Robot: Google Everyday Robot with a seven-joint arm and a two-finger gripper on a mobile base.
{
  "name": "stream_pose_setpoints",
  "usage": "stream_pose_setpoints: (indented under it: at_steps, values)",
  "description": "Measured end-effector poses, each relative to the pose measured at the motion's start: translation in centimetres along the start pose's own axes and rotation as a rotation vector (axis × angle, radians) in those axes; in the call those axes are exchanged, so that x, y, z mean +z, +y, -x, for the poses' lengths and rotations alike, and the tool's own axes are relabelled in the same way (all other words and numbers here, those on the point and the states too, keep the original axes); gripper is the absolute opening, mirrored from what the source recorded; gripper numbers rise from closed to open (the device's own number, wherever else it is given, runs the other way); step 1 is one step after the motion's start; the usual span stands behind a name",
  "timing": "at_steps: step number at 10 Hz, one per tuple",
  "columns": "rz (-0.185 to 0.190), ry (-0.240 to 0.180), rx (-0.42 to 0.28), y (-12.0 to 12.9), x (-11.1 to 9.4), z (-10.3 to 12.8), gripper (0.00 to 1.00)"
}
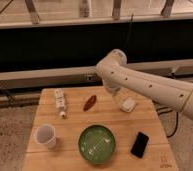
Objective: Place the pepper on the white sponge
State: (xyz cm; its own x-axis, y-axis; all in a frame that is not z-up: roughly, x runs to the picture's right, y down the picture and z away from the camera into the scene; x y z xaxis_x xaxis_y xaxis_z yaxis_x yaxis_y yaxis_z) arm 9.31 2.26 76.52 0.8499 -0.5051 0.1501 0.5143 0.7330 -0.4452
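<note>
**Pepper still to be picked up**

The gripper (113, 91) hangs over the far side of the table (157, 150), at about 2 o'clock from the pepper (89, 102) and 11 o'clock from the sponge (126, 104). I cannot tell whether it is wide or narrow, and nothing shows in it.

The pepper lies on the wood at 9 o'clock from the sponge, apart from it, with its length running roughly 1 to 7 o'clock.

The step in hand looks like the reach. To do it well, come straight down and close across the pepper's narrow width at its thick middle, since the tapered end could slip. Then lift clear and carry it toward 3 o'clock. The bowl (96, 144), at 6 o'clock, sits well apart.
</note>
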Motion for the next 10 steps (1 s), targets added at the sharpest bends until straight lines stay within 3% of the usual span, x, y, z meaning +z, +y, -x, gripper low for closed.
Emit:
stream_pose_setpoints:
  at_steps: [10]
  values:
    - [0.016,-0.023,-0.155,-4.3,2.9,3.2,0.8]
